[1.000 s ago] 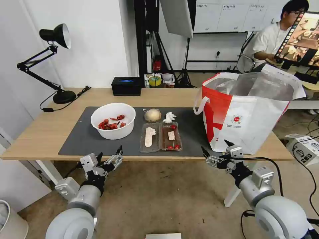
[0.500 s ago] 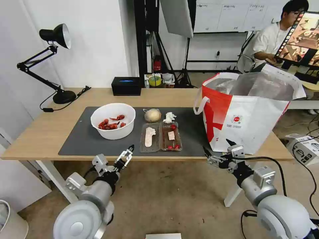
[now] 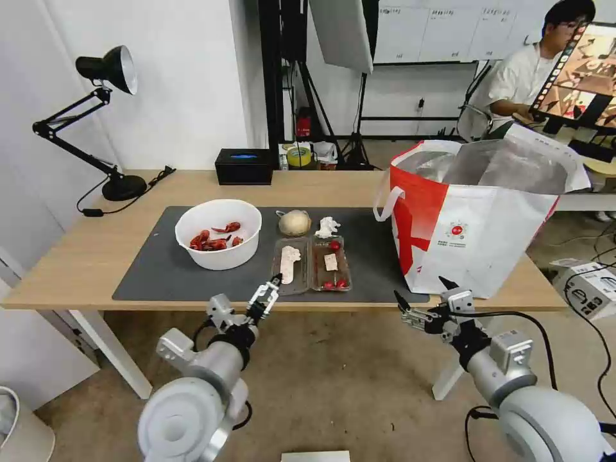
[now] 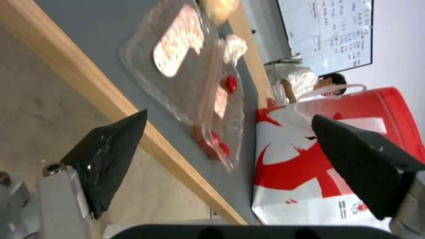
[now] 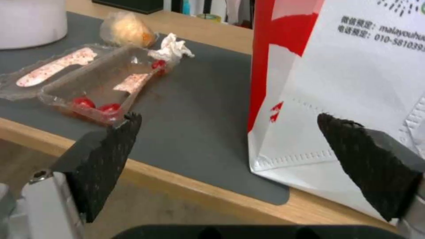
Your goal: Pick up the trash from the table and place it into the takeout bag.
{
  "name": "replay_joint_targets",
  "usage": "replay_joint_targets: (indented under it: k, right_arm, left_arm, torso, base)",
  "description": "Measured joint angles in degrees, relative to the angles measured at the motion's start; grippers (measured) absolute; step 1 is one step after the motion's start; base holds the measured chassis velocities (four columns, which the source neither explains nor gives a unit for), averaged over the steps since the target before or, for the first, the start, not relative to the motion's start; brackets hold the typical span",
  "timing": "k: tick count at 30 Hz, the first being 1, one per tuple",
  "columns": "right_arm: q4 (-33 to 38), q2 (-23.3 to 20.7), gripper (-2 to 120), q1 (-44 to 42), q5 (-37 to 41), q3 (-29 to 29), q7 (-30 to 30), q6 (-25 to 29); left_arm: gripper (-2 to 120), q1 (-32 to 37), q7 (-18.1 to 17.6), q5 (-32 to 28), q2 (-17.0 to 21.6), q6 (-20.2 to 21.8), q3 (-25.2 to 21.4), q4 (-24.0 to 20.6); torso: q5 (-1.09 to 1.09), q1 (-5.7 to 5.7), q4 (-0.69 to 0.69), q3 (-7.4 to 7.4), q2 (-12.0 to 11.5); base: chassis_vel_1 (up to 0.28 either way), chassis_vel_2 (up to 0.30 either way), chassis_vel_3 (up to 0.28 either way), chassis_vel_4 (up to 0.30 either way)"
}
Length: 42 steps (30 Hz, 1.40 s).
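A wide light-wood table with white legs fills the middle of the head view, a large dark grey rectangular mat spread across it. On the mat sit a white round bowl of red shells at centre left, a tan round lump and a crumpled white tissue just beside each other at centre, and a clear two-part plastic tray with red bits just below them. The large boxy white takeout bag with a red side panel and silver foil lining stands upright at the right of the frame, mouth open (its base overlaps the mat's right end).

The left gripper hangs at lower centre, at the table's front edge just before the tray, fingers spread and holding nothing. The right gripper hovers at lower right, in front of the bag's lower corner, its fingers likewise apart and empty.

A black desk lamp stands at upper left; a black rectangular box rests at the table's far edge.
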Motion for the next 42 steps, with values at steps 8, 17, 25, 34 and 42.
replay_joint_targets:
  k: [8, 17, 25, 34, 42]
  right_arm:
    - [0.0, 0.4, 100, -1.2, -0.6, 0.7, -0.4, 0.1]
    - [-0.4, 1.0, 100, -1.3, -1.2, 0.8, -0.4, 0.2]
    - [-0.6, 1.9, 100, -1.7, -1.7, 0.7, -0.4, 0.4]
    - [-0.8, 2.1, 100, -2.4, -2.0, 1.0, -0.4, 1.6]
    - [-0.8, 2.4, 100, -2.8, -2.1, 1.3, -0.5, 1.8]
  left_arm:
    - [100, -2.7, 0.0, 0.6, -1.4, -0.7, 3.2, 2.4]
    - [100, -5.7, -1.6, 0.4, -3.1, -1.3, 4.7, 5.4]
    - [100, -7.4, -2.4, 0.3, -3.8, -2.0, 5.2, 7.0]
    - [100, -8.4, -2.8, 0.8, -5.1, -2.0, 6.3, 8.8]
    - [100, -10.2, -3.3, 1.2, -6.4, -2.2, 7.3, 10.9]
  torso:
    - [0.0, 0.0, 0.0, 0.0, 0.0]
    - [0.0, 0.0, 0.0, 0.01, 0.0]
    - [-0.01, 0.0, 0.0, 0.01, 0.0]
    - [0.0, 0.0, 0.0, 0.01, 0.0]
    - [0.0, 0.0, 0.0, 0.0, 0.0]
  base:
    - [0.0, 0.0, 0.0, 0.0]
    - [0.0, 0.0, 0.0, 0.0]
    - [0.0, 0.0, 0.0, 0.0]
    - [0.0, 0.0, 0.0, 0.0]
    - [0.0, 0.0, 0.0, 0.0]
